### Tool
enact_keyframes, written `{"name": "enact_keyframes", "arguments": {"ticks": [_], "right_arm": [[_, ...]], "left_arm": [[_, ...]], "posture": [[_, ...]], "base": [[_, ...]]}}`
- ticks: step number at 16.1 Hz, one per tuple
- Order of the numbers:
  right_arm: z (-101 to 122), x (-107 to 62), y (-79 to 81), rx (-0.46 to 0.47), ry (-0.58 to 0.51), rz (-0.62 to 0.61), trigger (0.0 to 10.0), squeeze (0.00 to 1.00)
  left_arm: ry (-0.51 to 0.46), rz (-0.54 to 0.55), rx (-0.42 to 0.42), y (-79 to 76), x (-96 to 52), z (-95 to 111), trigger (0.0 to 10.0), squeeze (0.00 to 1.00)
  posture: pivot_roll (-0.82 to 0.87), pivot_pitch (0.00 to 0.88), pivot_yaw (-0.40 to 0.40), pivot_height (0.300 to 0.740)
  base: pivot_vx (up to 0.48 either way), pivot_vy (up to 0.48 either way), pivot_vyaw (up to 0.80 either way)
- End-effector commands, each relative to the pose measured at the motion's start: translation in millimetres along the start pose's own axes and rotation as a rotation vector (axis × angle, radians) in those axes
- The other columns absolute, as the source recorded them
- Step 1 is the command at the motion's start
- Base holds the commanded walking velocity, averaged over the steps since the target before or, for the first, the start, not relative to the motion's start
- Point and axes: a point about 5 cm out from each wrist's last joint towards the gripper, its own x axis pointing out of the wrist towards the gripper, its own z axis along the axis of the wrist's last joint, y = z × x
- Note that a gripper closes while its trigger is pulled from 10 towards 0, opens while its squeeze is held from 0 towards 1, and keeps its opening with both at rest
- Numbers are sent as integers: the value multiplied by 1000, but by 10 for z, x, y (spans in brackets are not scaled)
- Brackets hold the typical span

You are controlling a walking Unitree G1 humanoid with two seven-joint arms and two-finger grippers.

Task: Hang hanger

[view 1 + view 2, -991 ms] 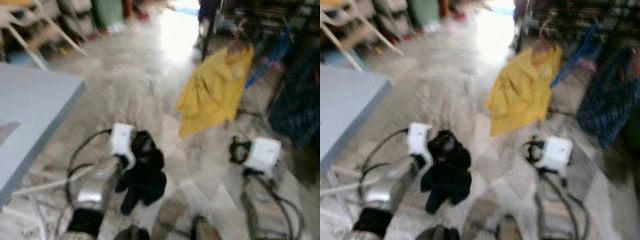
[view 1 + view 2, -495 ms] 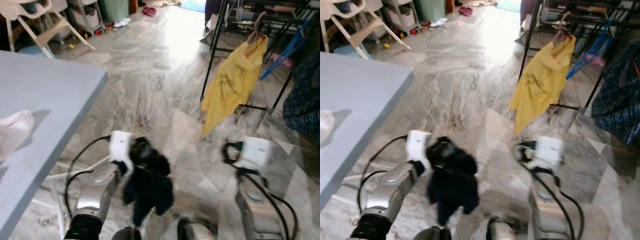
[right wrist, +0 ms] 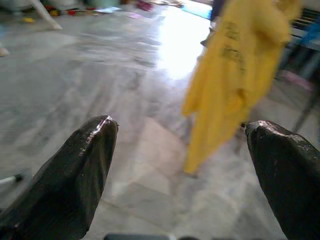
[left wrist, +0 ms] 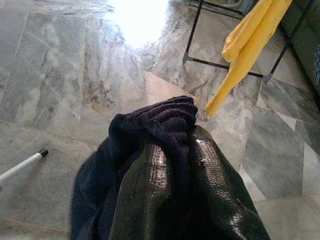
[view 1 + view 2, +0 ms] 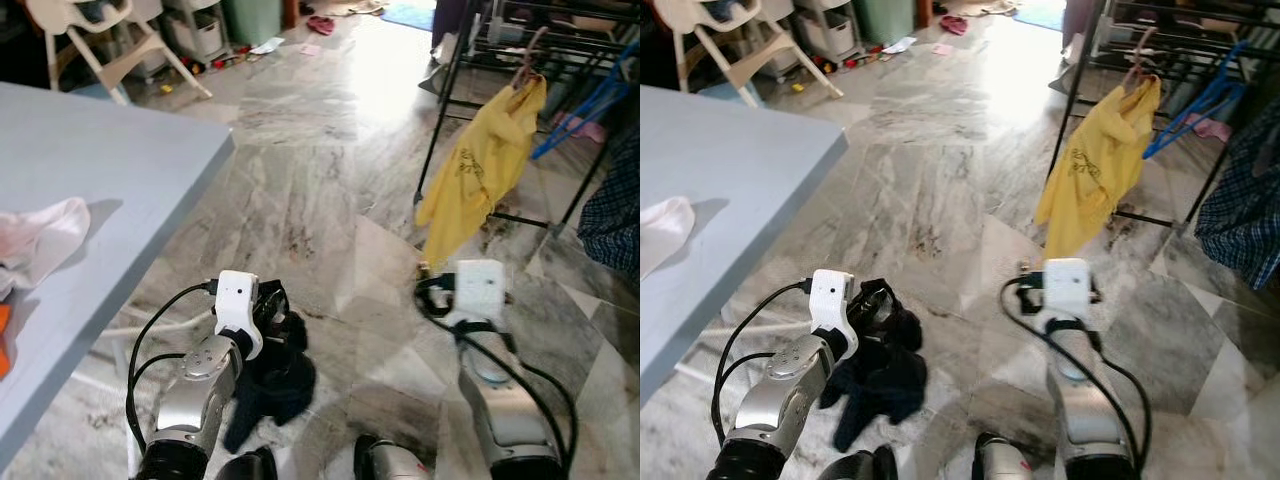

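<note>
I see a dark garment [image 5: 272,380] bunched and drooping from my left gripper [image 5: 268,318] above the floor; no hanger shape can be made out in it.

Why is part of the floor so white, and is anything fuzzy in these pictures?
In the eye views, daylight glares off the polished marble floor near the drying rack. The left wrist view shows the same washed-out glare beyond the dark garment. In the right wrist view, the yellow shirt is soft and blurred, between the right claw fingers.
</note>
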Motion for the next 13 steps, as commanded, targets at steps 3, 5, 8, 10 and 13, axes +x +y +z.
{"name": "enact_keyframes", "arguments": {"ticks": [3,5,8,10,13], "right_arm": [[-60,25,47,-18,46,14,10000,0],[-50,41,52,-13,43,22,10000,0],[-51,49,30,17,51,39,10000,0],[-60,49,26,39,58,37,10000,0],[-66,61,17,0,67,12,10000,0]], "left_arm": [[-27,28,10,38,-45,39,10000,0],[-27,31,8,43,-46,41,10000,0],[-28,32,14,40,-37,67,10000,0],[-31,30,15,39,-24,80,10000,0],[-33,26,12,26,-7,91,10000,0]], "posture": [[-47,210,-22,740],[-46,210,-20,740],[-49,207,-14,740],[-53,203,-12,740],[-59,198,-9,740]], "base": [[-262,0,0],[-262,0,0],[-264,0,0],[-264,0,0],[-265,0,0]]}}
